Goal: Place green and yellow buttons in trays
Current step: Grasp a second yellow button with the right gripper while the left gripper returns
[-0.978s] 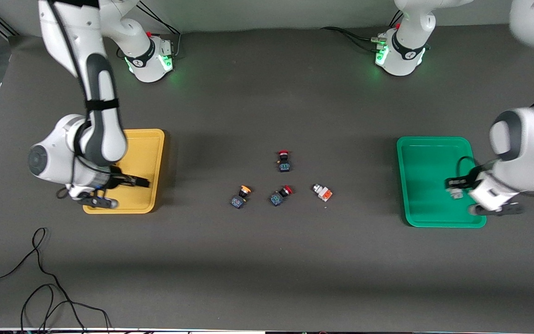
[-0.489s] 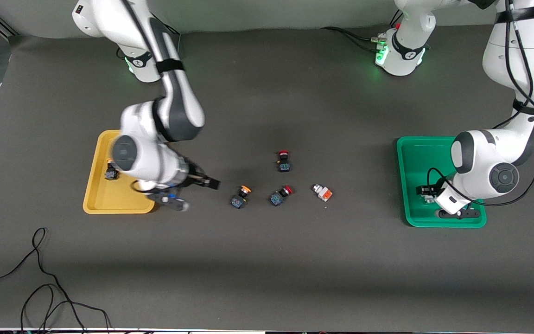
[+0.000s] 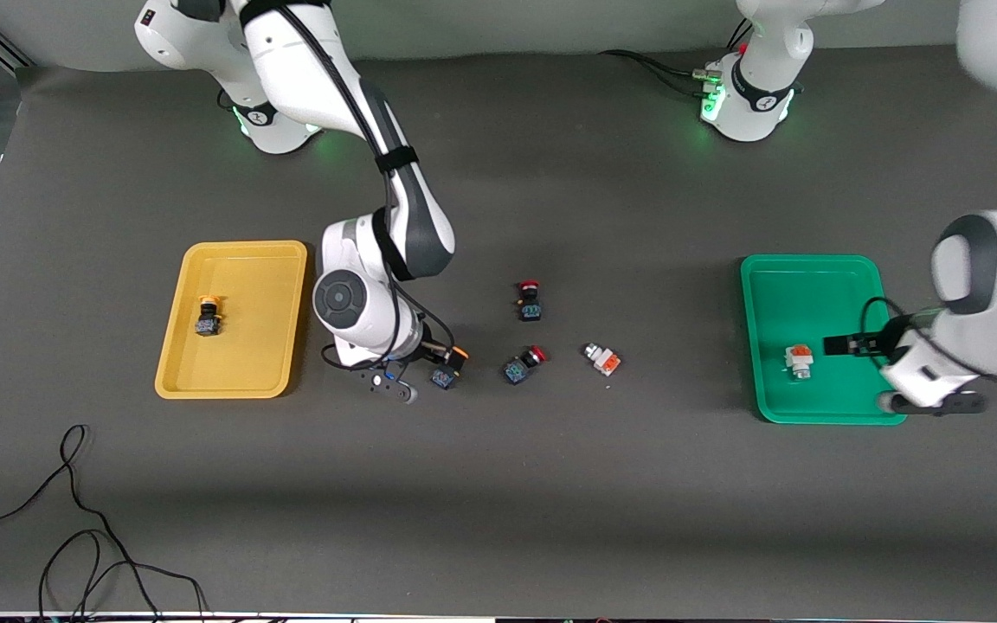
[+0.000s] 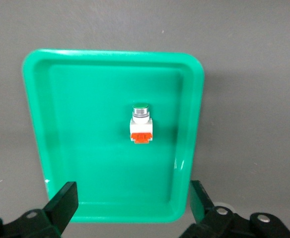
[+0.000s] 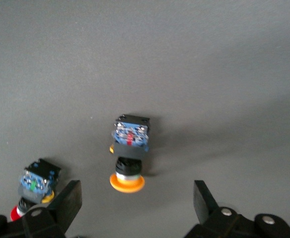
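Observation:
One yellow-capped button lies in the mustard yellow tray. A second yellow-capped button lies on the table, beside a red one. My right gripper is open and empty just over this second button, whose cap lies ahead of the gripper's spread fingers. A white-bodied green button lies in the green tray; it also shows in the left wrist view. My left gripper is open and empty over that tray. Another white button lies mid-table.
Two red-capped switches lie mid-table: one farther from the front camera, one between the yellow-capped and white buttons, also in the right wrist view. A black cable loops near the front edge at the right arm's end.
My right gripper left a yellow button in the yellow tray and swung to the yellow button mid-table. My left gripper released the white button into the green tray and drew back.

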Controlling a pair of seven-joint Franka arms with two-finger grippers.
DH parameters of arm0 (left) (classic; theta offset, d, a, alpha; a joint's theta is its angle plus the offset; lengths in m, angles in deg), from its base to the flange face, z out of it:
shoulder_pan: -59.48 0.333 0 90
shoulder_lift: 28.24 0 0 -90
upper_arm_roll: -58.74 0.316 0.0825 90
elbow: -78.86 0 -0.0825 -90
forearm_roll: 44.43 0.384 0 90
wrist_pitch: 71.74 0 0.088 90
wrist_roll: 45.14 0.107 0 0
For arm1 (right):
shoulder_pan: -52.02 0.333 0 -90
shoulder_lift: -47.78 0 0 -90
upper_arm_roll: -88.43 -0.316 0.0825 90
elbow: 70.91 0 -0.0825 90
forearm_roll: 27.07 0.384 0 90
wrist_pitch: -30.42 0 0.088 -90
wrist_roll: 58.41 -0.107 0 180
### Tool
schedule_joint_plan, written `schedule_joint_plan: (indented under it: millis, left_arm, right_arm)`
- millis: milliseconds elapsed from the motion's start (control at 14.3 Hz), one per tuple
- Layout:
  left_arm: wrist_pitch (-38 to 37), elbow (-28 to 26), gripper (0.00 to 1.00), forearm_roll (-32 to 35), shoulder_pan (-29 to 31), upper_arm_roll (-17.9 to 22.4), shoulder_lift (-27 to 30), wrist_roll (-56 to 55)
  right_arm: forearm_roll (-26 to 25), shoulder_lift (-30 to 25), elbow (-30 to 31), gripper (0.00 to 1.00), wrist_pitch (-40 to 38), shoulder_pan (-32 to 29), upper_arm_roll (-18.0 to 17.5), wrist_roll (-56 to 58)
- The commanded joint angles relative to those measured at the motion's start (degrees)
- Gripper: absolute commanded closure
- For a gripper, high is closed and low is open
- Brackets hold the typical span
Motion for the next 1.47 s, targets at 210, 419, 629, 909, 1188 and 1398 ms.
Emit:
schedule_joint_plan:
  millis: [210,419,629,909,1188,1398]
  left_arm:
    - [-2.04,5.04,0.0,-0.18,-7.3,-3.92,0.17,-16.95]
    - [-1.77,8.45,0.0,0.17,-12.84,-4.63,-3.06,-18.21]
    - [-1.68,11.98,0.0,0.17,-19.87,-4.55,-6.94,-27.23]
    - [0.24,12.6,0.0,-0.44,-24.01,-4.63,-9.5,-46.3]
    - [3.42,12.25,0.0,-3.34,-26.03,-4.63,-10.29,-63.61]
    - [6.75,11.2,0.0,-2.91,-27.53,-4.55,-11.69,-79.86]
  right_arm:
    - [2.74,7.93,-5.8,0.0,4.55,-1.47,-1.58,-3.67]
    - [3.1,10.38,-5.8,0.37,7.53,-1.56,-2.46,-3.67]
    - [3.1,10.31,-6.15,1.0,7.81,-2.87,-2.55,-3.06]
    - [1.61,5.4,-9.57,1.0,-5.52,-7.88,-0.8,1.23]
    - [-1.65,-1.02,-8.88,1.0,-18.78,-9.03,8.06,13.86]
    - [-1.74,-4.01,-0.65,1.0,-22.43,-7.98,17.29,31.15]
